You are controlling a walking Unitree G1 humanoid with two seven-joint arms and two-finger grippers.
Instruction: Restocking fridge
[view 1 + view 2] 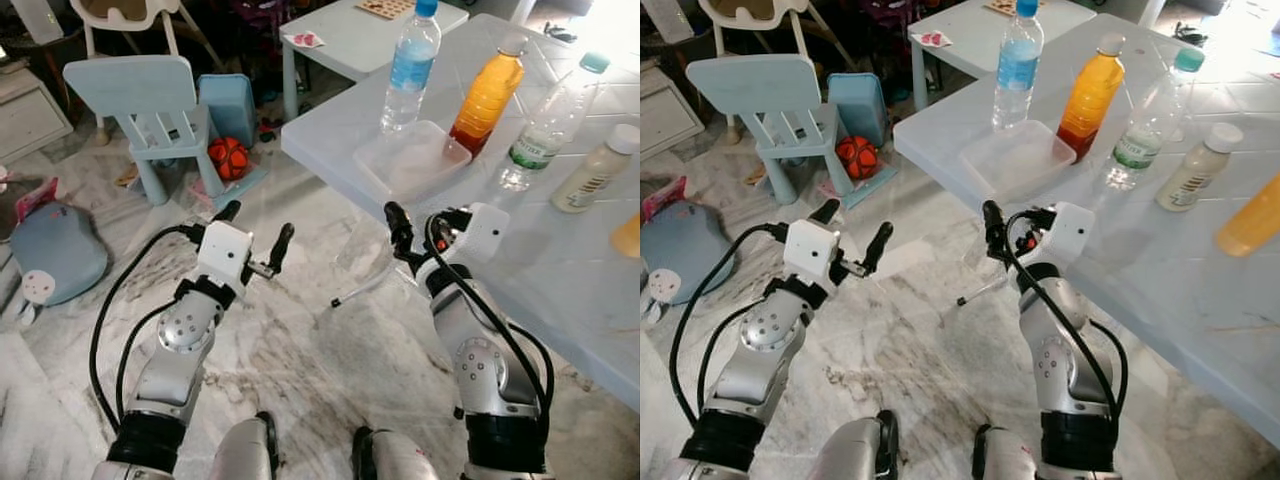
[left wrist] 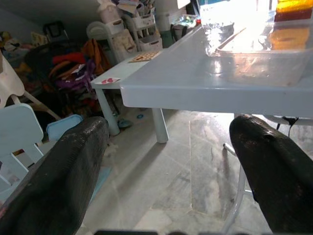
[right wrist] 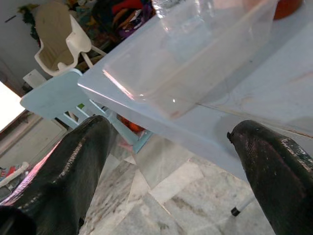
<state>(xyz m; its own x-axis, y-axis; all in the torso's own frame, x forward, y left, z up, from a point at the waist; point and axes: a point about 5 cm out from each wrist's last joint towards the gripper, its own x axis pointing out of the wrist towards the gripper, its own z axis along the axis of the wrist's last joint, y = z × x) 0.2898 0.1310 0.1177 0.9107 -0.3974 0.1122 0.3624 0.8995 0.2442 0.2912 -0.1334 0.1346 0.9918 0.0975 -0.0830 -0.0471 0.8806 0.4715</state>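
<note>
On the pale blue table (image 1: 560, 270) stand a blue-labelled water bottle (image 1: 410, 65), an orange juice bottle (image 1: 487, 97), a clear green-labelled bottle (image 1: 545, 125) and a cream bottle (image 1: 593, 170). A yellow bottle (image 1: 628, 235) shows at the right edge. A clear plastic container (image 1: 410, 160) lies by the table's near corner, in front of the water bottle. My right gripper (image 1: 420, 222) is open just above the table's near edge, right of that corner, and the container (image 3: 186, 58) lies ahead of its fingers. My left gripper (image 1: 255, 228) is open over the floor, left of the table, holding nothing.
A small blue chair (image 1: 140, 100), a blue bin (image 1: 228, 105) and a red ball (image 1: 228, 157) stand at the left. A blue-grey cushion (image 1: 55, 250) lies on the marble floor. A white low table (image 1: 360, 35) is behind. A thin table leg (image 1: 365, 288) slants between my arms.
</note>
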